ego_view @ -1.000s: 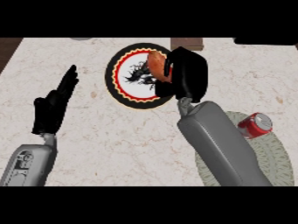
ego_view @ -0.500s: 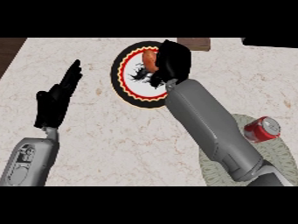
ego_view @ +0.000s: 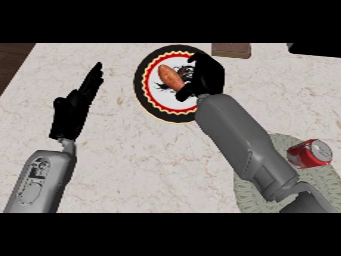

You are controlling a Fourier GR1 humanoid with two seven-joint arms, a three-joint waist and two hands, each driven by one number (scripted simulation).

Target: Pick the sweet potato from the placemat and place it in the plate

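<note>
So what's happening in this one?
The robot's right hand is over the plate, where the sweet potato now lies, right beside the hand's fingers. Whether the fingers are in contact with it can't be told. The left hand rests open on the left, fingers up. A red can lies on the placemat at the lower right.

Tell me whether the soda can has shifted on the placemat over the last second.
No. The soda can lies at the same spot on the placemat, near its upper edge.
</note>
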